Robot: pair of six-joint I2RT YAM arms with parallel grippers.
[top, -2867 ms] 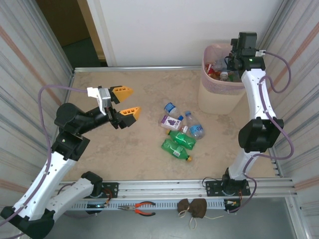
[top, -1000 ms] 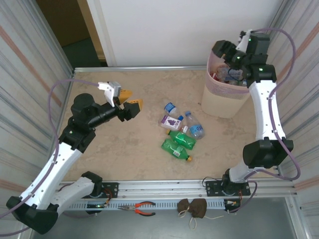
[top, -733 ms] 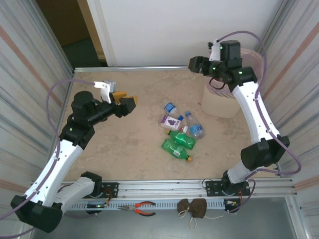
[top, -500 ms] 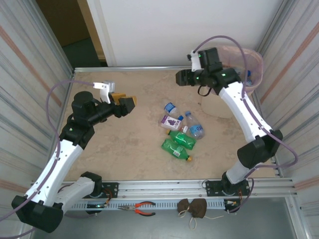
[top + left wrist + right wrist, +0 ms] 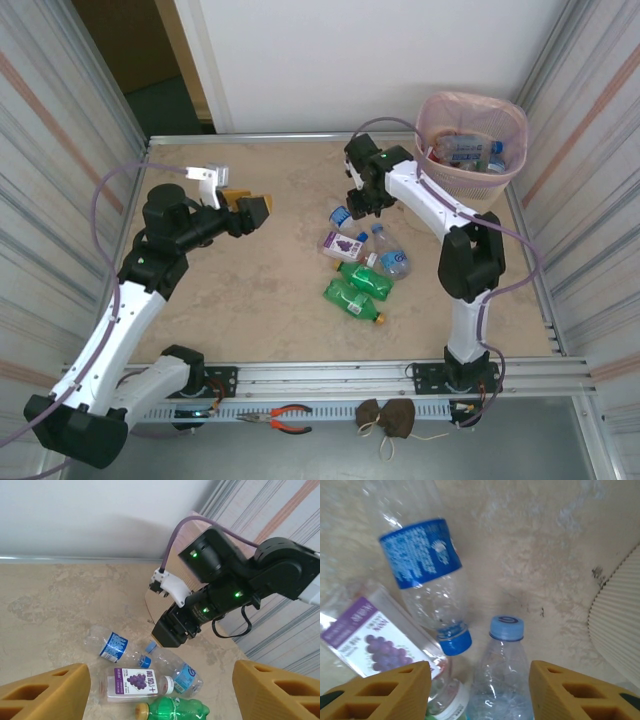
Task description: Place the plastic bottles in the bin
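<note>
While the left gripper [image 5: 250, 203] hangs above the left part of the table [image 5: 250, 310], its two orange fingers stand wide apart with nothing between them. They point toward the middle of the table.

Near the middle, five loose bottles [image 5: 362, 277] lie on their sides in a tight cluster. At its far edge is a clear blue-labelled bottle [image 5: 343, 217]. Just in front of that lies a grape-labelled bottle [image 5: 343, 244] with a white cap, and to its right is a clear blue-capped bottle [image 5: 390, 258]. Nearest the arms are two green bottles [image 5: 350, 298] side by side, the nearer one with a yellow cap.

The right gripper [image 5: 360, 203] is lowered over the far edge of this cluster, with its arm reaching in from the right. In the right wrist view its orange fingers are parted and frame the caps of the blue-labelled bottle and the blue-capped bottle below. Neither finger is closed on a bottle, and I cannot tell whether the tips touch anything.

The bin [image 5: 500, 108] stands upright in the far right corner of the table, just beyond the cluster to its right and close to the striped side wall. Several more bottles lie inside it, some of them clear with blue caps and labels.

At the near edge, on the rail between the arm bases, lie red-handled pliers [image 5: 283, 417].
</note>
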